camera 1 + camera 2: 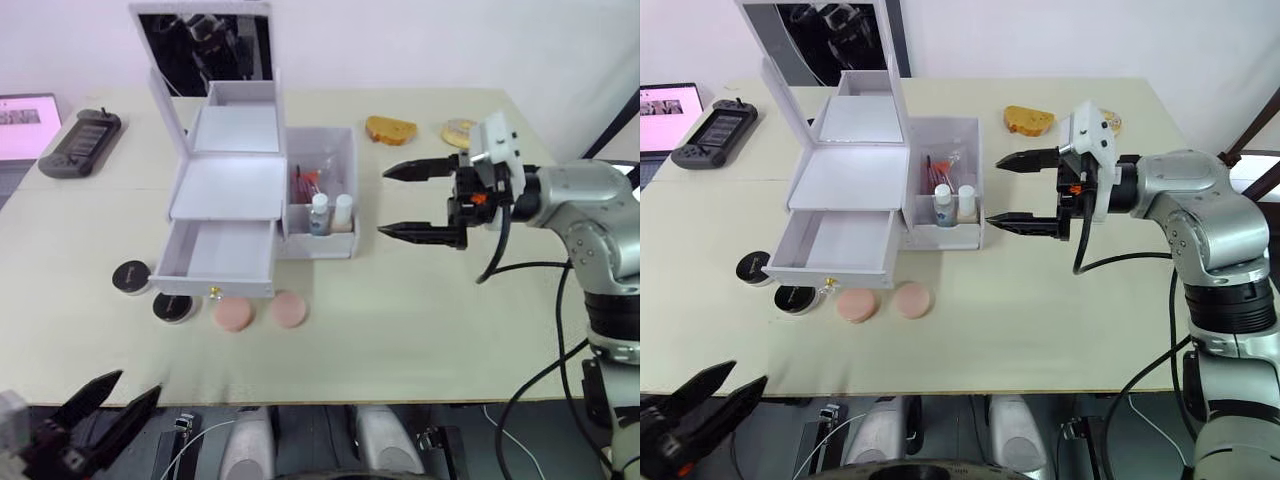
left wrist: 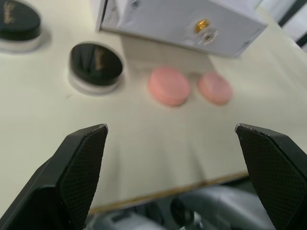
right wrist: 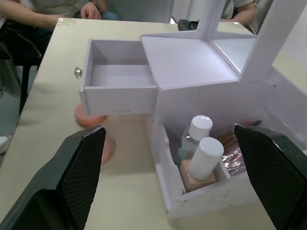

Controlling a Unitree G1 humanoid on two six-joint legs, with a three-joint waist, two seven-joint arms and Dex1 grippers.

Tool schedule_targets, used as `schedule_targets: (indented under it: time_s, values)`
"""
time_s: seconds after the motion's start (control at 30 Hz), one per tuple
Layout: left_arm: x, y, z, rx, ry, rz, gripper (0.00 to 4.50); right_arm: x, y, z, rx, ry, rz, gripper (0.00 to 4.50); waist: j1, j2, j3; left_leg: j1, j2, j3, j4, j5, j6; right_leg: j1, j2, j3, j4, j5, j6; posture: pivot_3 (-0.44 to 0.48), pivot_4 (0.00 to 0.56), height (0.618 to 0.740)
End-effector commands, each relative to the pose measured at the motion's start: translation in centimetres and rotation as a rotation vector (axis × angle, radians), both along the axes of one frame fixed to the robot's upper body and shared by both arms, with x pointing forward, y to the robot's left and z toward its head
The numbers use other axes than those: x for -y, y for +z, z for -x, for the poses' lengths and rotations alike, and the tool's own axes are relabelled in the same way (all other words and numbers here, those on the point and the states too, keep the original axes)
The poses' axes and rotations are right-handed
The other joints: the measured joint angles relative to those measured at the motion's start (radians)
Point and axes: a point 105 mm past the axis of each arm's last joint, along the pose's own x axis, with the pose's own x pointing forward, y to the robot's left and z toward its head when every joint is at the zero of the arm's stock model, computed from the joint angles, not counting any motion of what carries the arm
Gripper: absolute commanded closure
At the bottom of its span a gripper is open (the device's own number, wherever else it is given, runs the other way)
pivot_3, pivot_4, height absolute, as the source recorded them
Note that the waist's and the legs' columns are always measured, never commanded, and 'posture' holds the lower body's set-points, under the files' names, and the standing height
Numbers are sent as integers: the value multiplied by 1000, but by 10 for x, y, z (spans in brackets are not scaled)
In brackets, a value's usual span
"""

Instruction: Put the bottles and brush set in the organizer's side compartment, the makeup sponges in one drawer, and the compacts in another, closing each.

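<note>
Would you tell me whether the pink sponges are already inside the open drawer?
No, both makeup sponges lie on the table before the empty drawer.

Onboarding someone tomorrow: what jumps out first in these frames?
The white organizer at table centre, mirror lid up and lower drawer pulled out empty, with the bottles already in its side compartment. The open right end effector hovers just beside that compartment.
</note>
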Motion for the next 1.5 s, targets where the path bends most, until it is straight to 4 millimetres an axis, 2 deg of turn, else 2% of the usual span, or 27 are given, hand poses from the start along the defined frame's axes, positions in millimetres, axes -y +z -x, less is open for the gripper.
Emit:
schedule_targets:
  time_s: [0.03,0.17,0.27,0.5,0.6,0.73,0.97,1.1,1.27,1.37,1.43,1.5]
  values:
    - [-40,9,-6,23,46,-113,22,9,8,0,47,-24,-5,0,-1,-1,-1,0,0,0,0,0,0,1,0,0,-1,1,-1,0,150,740]
    - [-80,21,-28,5,88,-251,22,35,0,7,7,-61,40,0,8,-2,-1,-3,0,6,0,-1,-1,1,-3,0,-5,2,-2,0,150,740]
    - [-99,38,-47,32,93,-314,22,55,-7,13,-29,-108,61,0,9,-3,-1,-4,0,8,-1,-1,-1,0,-4,0,-6,2,-2,0,150,740]
    - [-104,63,-79,78,21,-426,22,98,-29,28,-134,-207,133,0,2,-3,-1,-1,2,12,-1,-1,-1,4,-4,1,-2,2,-2,0,150,740]
    - [-108,68,-86,80,-7,-450,22,113,-35,32,-164,-248,152,0,1,-3,-1,0,3,13,-1,-1,-1,2,-3,1,0,2,-2,0,150,740]
    - [-119,70,-94,93,8,-478,22,122,-41,37,-184,-277,164,0,2,-2,-1,0,6,14,-2,-1,-1,0,0,1,1,2,-2,0,150,740]
    - [-120,77,-102,164,2,-479,22,114,-42,40,-195,-237,167,0,4,-2,-1,0,9,16,-2,-1,-1,-1,2,2,3,2,-2,0,150,740]
    - [-118,83,-93,206,-27,-455,22,95,-38,42,-185,-152,161,0,0,-2,-1,0,11,17,-2,-1,-1,-3,3,2,5,2,-2,0,150,740]
    - [-99,81,-56,234,-142,-435,22,62,-12,38,-111,-28,125,0,-6,-3,-1,1,12,20,-2,-1,-1,-6,3,5,10,2,-2,0,150,740]
    - [-85,65,-27,188,-182,-423,22,44,10,40,-95,51,82,0,-8,-3,-1,1,12,21,-2,-1,-1,-7,3,5,10,2,-2,0,150,740]
    - [-68,58,-14,187,-197,-383,22,31,17,40,-100,93,74,0,-5,-3,-1,1,12,22,-2,-1,-1,-8,3,6,10,2,-2,0,150,740]
    - [-49,53,-10,192,-212,-350,22,23,22,39,-104,111,72,0,2,-5,-2,1,12,22,-2,-1,-2,-11,2,6,9,2,-2,0,150,740]
